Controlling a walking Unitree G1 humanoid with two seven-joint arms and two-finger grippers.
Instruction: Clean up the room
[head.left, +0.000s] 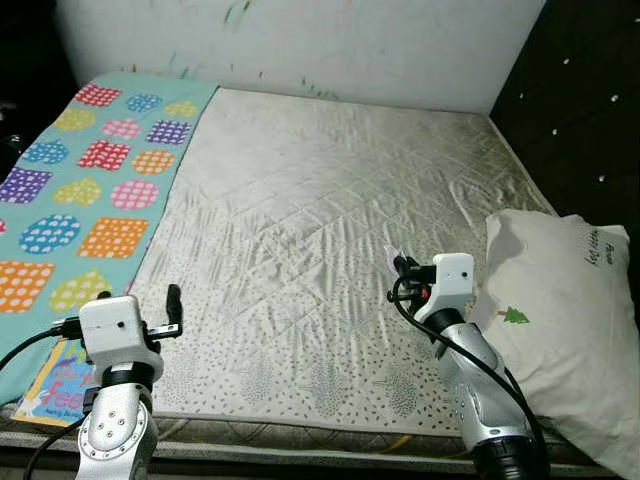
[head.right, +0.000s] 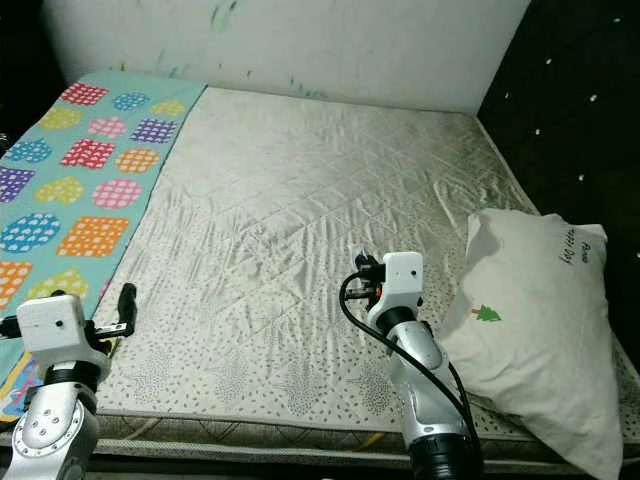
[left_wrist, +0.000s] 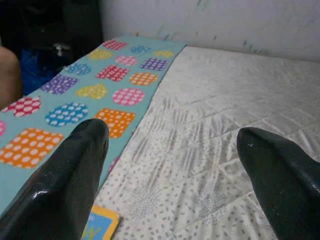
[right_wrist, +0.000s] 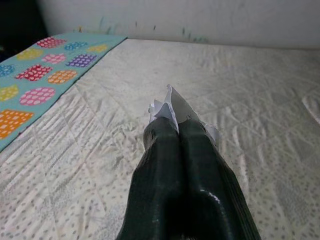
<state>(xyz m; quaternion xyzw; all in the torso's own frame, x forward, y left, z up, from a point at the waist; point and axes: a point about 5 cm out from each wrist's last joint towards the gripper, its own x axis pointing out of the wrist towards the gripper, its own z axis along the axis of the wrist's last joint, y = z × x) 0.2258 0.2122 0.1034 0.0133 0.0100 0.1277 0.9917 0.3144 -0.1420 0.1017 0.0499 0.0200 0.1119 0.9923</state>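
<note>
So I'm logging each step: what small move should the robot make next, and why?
Probably carry it off the bed. The right gripper is shut on a scrap of white paper above the mattress, with no bin in sight. The left gripper hangs open near the book.

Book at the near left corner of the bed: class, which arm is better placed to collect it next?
Left. Its open pincer hovers just beside the book, while the right pincer is shut on a paper scrap.

Beyond my right end effector (head.left: 396, 266) lies the quilted bed (head.left: 330, 210), a white wall (head.left: 330, 45) behind it.
</note>
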